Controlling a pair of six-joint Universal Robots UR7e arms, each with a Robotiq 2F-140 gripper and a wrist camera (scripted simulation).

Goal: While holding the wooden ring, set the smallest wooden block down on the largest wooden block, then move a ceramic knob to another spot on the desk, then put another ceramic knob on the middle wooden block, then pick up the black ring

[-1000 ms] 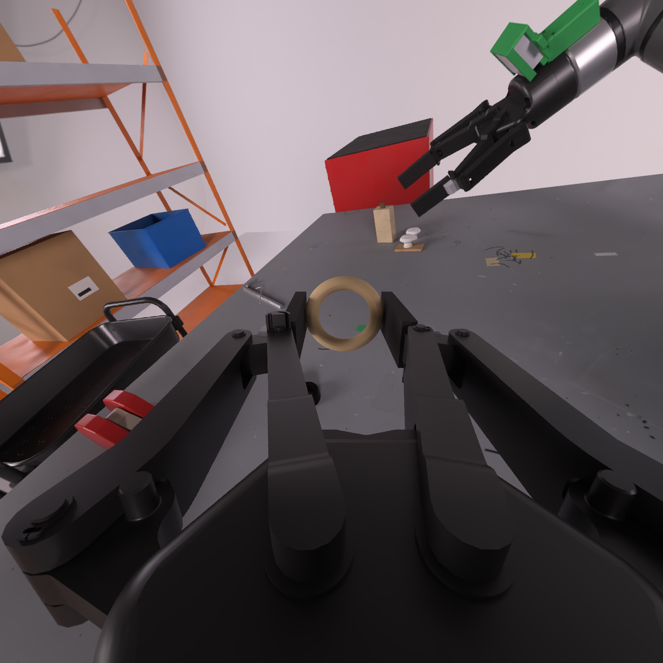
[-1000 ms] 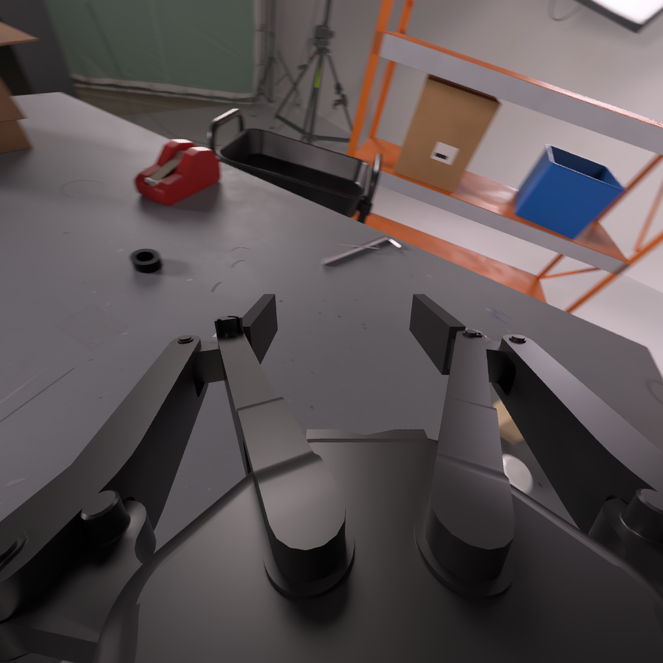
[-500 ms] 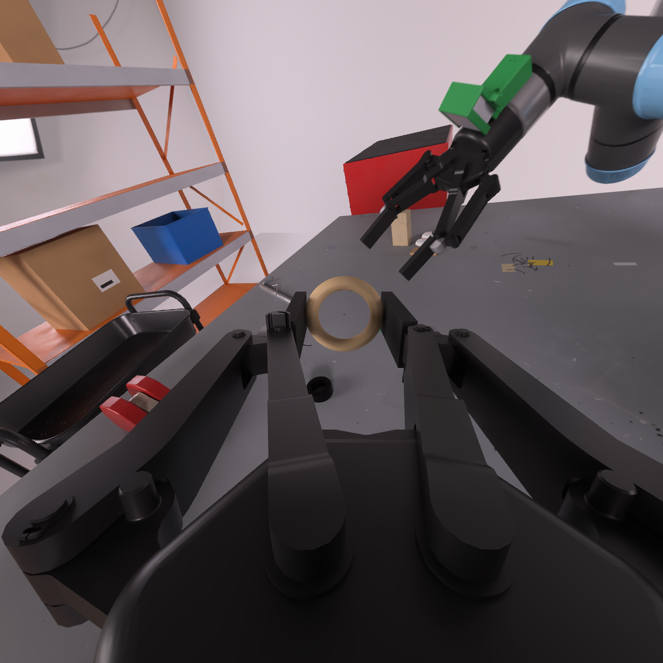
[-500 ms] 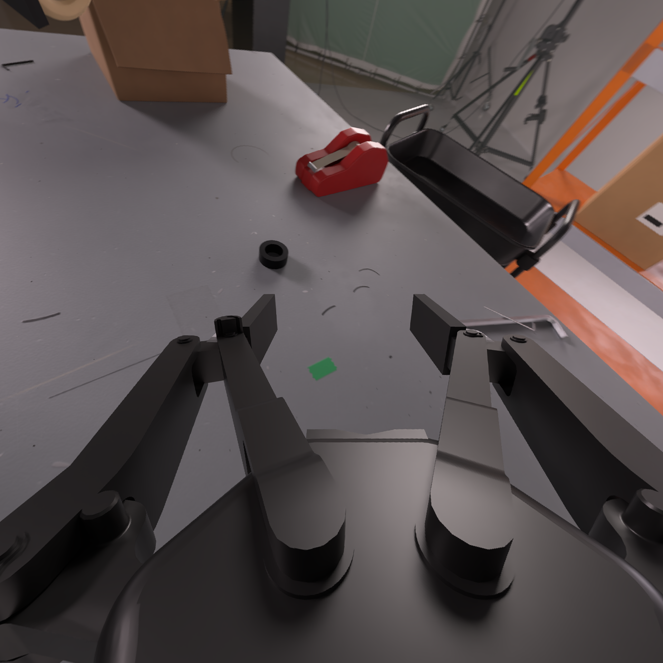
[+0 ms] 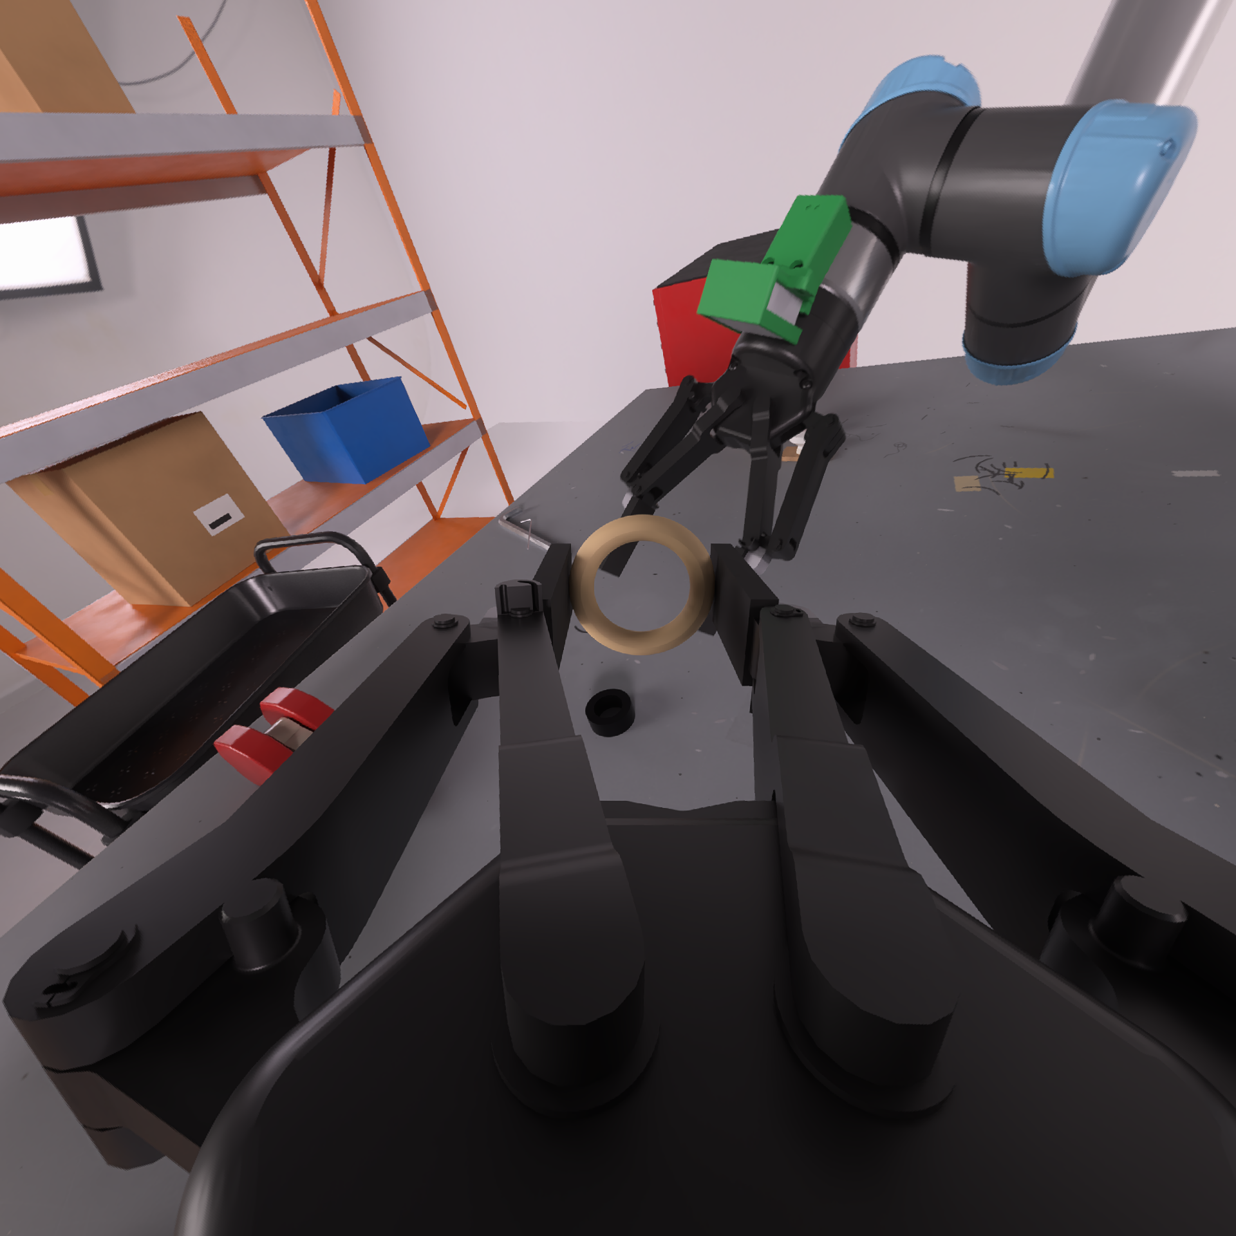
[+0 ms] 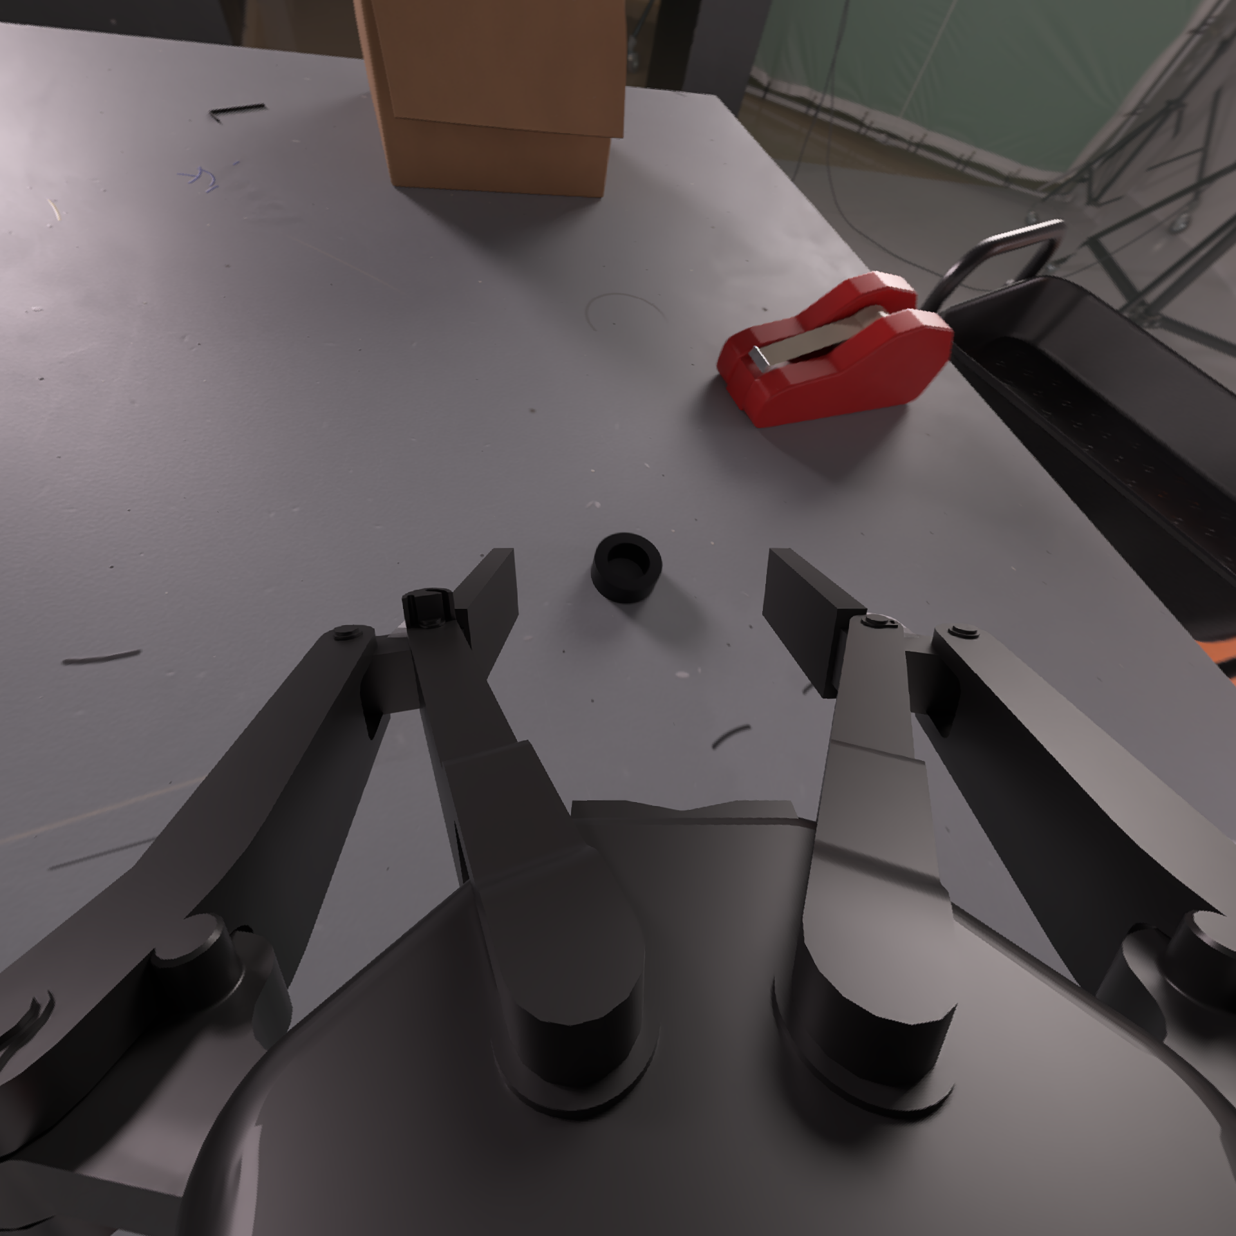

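My left gripper (image 5: 641,588) is shut on the wooden ring (image 5: 595,568), held upright above the desk. The black ring (image 5: 609,711) lies flat on the desk below it; in the right wrist view the black ring (image 6: 626,566) sits between and just beyond the open fingertips. My right gripper (image 6: 641,588) is open and empty, above the desk. It also shows in the left wrist view (image 5: 692,542), reaching down behind the wooden ring. The wooden blocks and ceramic knobs are hidden behind the right arm.
A red tape dispenser (image 6: 836,351) sits right of the black ring, beside a black tray (image 6: 1123,415) at the desk edge. A cardboard box (image 6: 495,93) stands at the far side. A red box (image 5: 689,328) and orange shelving (image 5: 267,334) stand beyond.
My right gripper has swung down and toward the black ring, which now lies just beyond its open fingertips. The left gripper keeps hold of the wooden ring.
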